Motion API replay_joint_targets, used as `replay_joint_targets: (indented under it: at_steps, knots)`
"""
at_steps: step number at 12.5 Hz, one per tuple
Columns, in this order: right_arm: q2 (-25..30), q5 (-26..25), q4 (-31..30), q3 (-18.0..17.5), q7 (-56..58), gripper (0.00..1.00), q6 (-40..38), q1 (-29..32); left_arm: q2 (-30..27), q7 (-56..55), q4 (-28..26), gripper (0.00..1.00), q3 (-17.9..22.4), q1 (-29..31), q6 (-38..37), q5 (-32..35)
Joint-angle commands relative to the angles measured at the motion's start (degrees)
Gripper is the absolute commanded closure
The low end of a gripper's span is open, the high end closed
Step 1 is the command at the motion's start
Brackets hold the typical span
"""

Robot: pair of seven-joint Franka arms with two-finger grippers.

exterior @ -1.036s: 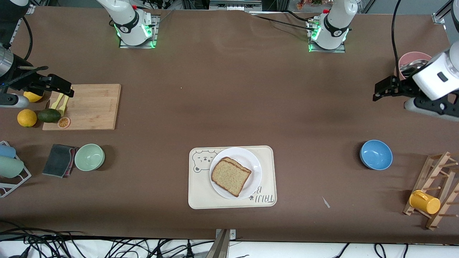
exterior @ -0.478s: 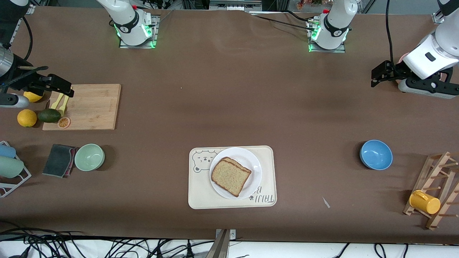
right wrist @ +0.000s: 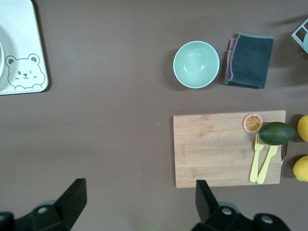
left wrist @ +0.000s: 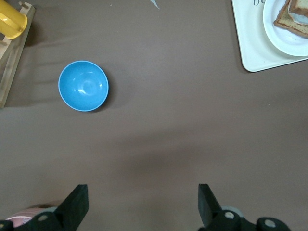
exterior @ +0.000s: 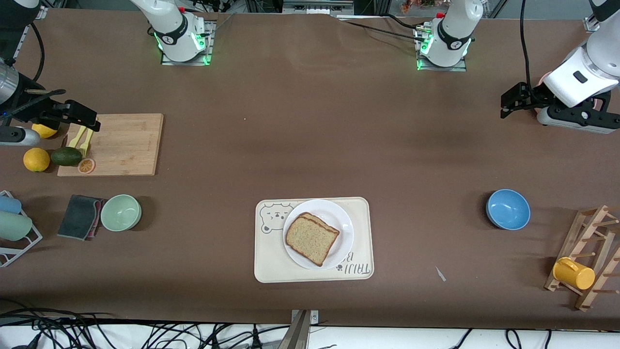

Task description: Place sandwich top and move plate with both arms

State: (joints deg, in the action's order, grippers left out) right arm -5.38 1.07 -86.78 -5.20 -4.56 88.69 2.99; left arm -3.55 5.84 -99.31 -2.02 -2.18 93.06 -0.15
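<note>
The sandwich top [exterior: 311, 238], a speckled tan slice with a dark crust, lies on the round white plate [exterior: 345, 228], which sits on a cream bear tray [exterior: 271, 264] near the front camera. The left wrist view catches the plate [left wrist: 284, 41] and the sandwich top [left wrist: 293, 19] at its edge. My left gripper [exterior: 504, 103] hangs open and empty over bare table at the left arm's end, its own view [left wrist: 142, 195] showing nothing between the jaws. My right gripper [exterior: 92, 121] hangs open and empty [right wrist: 139, 190] over the cutting board's edge.
A wooden cutting board [exterior: 121, 144] carries a yellow fork and knife, an avocado and an orange slice, with lemons beside it. A green bowl [exterior: 121, 212] and a grey cloth [exterior: 80, 216] lie nearer the camera. A blue bowl [exterior: 508, 209] and a rack with a yellow cup [exterior: 574, 273] stand at the left arm's end.
The left arm has swung back toward the bases' edge of the table and then stopped. The right arm, the plate and the bread have not moved.
</note>
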Motion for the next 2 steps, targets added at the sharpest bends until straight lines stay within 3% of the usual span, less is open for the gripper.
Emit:
replay_joint_targets:
  at_steps: [1,2]
  knots:
    - [0.5,-0.4,0.6,-0.3,-0.9,0.00,-0.8,0.1,-1.0,-0.8,-1.1,0.00,-0.3,-0.5,0.7,1.2]
    - [0.5,-0.4,0.6,-0.3,-0.8,0.00,-0.9,0.1,-1.0,-0.8,-1.1,0.00,-0.3,-0.6,0.7,1.2]
